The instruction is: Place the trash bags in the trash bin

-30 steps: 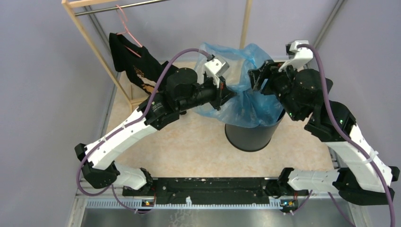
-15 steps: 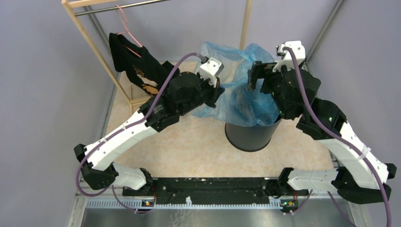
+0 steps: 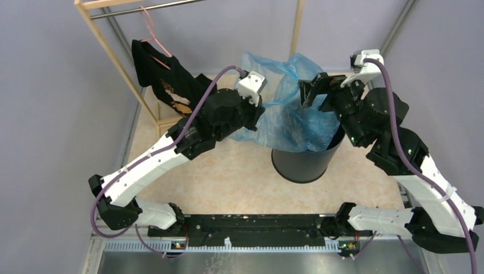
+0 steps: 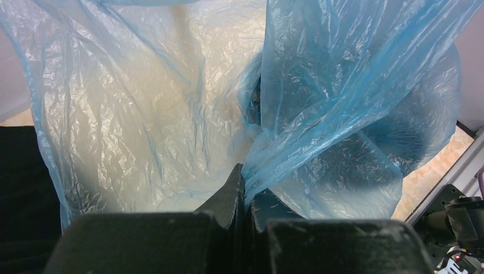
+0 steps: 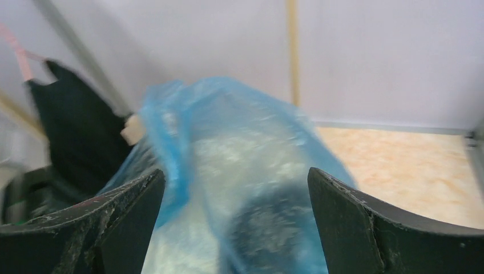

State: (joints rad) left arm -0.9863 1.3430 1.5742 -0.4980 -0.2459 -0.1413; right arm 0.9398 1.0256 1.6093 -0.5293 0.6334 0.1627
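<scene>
I have the left arm reaching forward and inward, its black two-finger left gripper [image 4: 245, 180] pinched tight on a fold of the thin translucent light-blue plastic bag [image 4: 319, 114]. The right arm angles in from the opposite side, and the right gripper [image 5: 235, 177] has its fingers [image 5: 354, 228] spread wide.

A robotics laboratory test cell is being shown; this is being indicated by the plain grey walls [image 3: 45, 114], the metal framing [image 3: 398, 23], the black mounting rail [image 3: 251, 225] and a wooden rack [image 3: 297, 25].
</scene>
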